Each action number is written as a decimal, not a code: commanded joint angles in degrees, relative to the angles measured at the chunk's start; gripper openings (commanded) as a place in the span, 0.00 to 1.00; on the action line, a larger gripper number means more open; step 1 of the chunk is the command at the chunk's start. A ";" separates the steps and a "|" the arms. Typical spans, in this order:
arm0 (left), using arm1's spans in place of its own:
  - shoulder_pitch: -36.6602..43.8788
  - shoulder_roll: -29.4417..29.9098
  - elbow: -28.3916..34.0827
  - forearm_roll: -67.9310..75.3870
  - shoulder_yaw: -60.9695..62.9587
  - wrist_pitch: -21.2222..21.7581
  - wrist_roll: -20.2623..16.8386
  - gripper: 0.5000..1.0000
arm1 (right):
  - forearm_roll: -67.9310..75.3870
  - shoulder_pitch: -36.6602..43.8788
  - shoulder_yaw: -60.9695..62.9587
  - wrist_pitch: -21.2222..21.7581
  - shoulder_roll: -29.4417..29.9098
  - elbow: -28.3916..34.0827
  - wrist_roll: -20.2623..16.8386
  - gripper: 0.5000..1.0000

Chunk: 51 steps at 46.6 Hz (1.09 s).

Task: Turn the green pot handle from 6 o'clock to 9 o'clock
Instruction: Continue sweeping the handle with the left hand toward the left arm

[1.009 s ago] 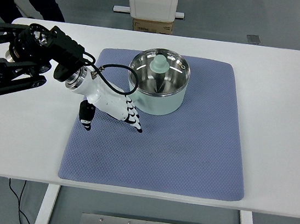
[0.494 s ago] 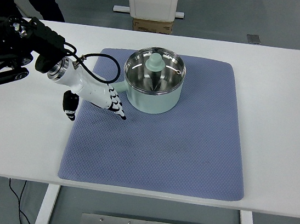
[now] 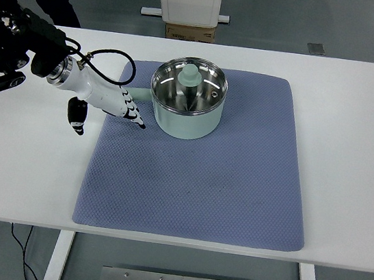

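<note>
Tabletop (image 3: pixel 353 134), white and wide, carries a blue-grey mat (image 3: pixel 222 186) across its middle. Toward the mat's 11 o'clock corner sits the green pot (image 3: pixel 187 99), steel-lined, with a pale green lid knob (image 3: pixel 189 75) showing inside. Its handle (image 3: pixel 138 94) points to about 9 o'clock, so the turn looks essentially done. The left hand (image 3: pixel 113 101) lies over that handle from the 9 o'clock side, fingers extended and pressed together along it, thumb hanging below; whether they actually pinch the handle I cannot tell. The right hand is out of view. The risk, as I judge it: drawing the hand away while fingers catch the handle would drag the pot past 9 o'clock or off the mat's edge.
</note>
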 commanded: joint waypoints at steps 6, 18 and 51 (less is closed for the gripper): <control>0.53 -0.09 0.84 -0.06 -0.01 1.07 0.00 1.00 | 0.00 0.00 0.00 0.00 0.00 0.00 0.00 1.00; 1.32 -0.35 2.60 0.03 0.08 1.33 0.00 1.00 | 0.00 0.00 0.00 0.00 0.00 0.00 0.00 1.00; 0.44 0.08 0.58 -2.87 -0.01 1.24 0.00 1.00 | 0.00 0.00 0.00 0.00 0.00 0.00 0.00 1.00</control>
